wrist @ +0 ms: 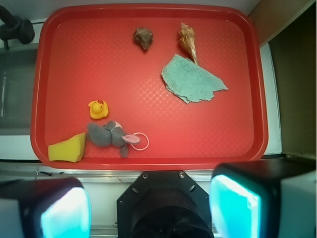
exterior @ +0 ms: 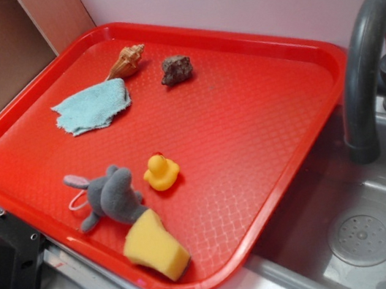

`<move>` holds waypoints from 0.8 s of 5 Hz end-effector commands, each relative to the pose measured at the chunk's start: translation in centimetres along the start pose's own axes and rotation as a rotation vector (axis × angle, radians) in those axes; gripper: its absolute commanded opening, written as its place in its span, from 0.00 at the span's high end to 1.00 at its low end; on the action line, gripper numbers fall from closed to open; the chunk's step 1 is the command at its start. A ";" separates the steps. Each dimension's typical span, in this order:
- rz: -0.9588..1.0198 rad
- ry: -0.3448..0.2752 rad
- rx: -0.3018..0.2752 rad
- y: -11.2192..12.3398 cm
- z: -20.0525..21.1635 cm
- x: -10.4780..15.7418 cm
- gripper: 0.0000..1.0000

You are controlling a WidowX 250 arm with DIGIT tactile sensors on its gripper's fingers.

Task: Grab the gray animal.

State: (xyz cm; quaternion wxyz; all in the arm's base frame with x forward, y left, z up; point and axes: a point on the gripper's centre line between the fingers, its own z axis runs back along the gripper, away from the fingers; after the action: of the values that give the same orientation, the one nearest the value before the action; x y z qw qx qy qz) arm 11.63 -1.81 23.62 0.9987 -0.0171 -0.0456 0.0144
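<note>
Gripper [wrist: 148, 208] above tray's [wrist: 148, 162] near edge, fingers spread, empty; gray animal [wrist: 110, 135] ahead, slightly left, long axis crosswise, beside duck [wrist: 98, 109].

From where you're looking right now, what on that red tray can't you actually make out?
- Gray animal: its face, too small and fuzzy in both views.
- Its rear end, exterior view: overlapped by the yellow sponge.
- Fingers: blurred and cut off by the wrist view's bottom edge; absent from the exterior view.
- Faucet: right side cropped, exterior view.
</note>
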 end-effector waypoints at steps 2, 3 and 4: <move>-0.132 -0.039 0.024 -0.1 -0.6 1.0 0.00; -0.386 -0.081 0.041 -1.0 -1.9 2.6 0.00; -0.634 -0.124 0.018 -3.1 -2.9 3.2 0.00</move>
State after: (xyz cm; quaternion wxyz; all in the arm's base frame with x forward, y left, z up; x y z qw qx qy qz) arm 14.95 -4.61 20.56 0.9496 0.0047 -0.1011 -0.2968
